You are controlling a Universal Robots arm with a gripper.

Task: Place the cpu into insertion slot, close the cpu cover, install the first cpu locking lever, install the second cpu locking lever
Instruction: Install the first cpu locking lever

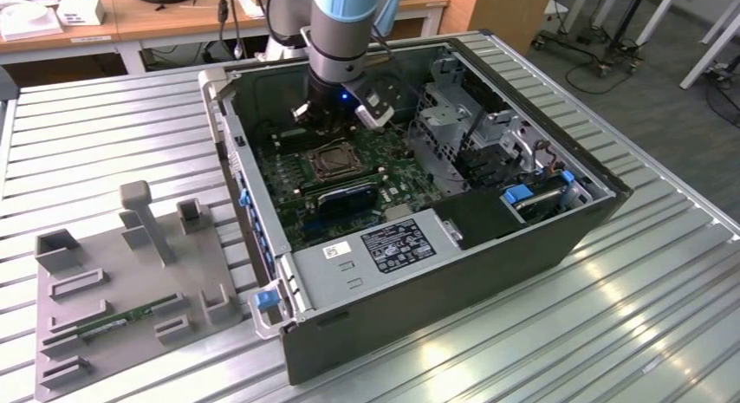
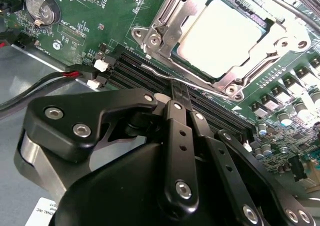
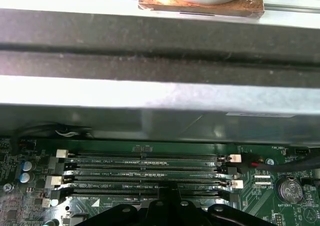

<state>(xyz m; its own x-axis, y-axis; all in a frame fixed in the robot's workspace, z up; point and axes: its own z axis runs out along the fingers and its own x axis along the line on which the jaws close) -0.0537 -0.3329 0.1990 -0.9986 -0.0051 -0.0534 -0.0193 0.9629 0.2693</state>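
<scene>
The cpu point(image 2: 220, 31) lies flat in the insertion slot point(image 1: 335, 163) on the green motherboard, its pale metal top showing through the cut-out. The cpu cover point(image 2: 162, 18) is folded down over it as a silvery frame. A thin silvery locking lever point(image 2: 210, 90) runs along the slot's edge, beside the memory slots. My gripper point(image 2: 181, 93) has its black fingers together, with the tips right at that lever rod. In the exterior view the gripper point(image 1: 327, 126) hangs inside the open case just behind the slot. Its black linkage point(image 3: 172, 206) also shows in the first wrist view.
Long black memory slots point(image 3: 145, 173) lie between the socket and the case wall point(image 3: 160, 61). A coin battery point(image 2: 42, 6) and a red-black cable point(image 2: 50, 81) sit nearby. The power supply point(image 1: 382, 247) and drive cage point(image 1: 463, 126) crowd the case. A grey fixture plate point(image 1: 121, 282) holds a memory stick point(image 1: 121, 321).
</scene>
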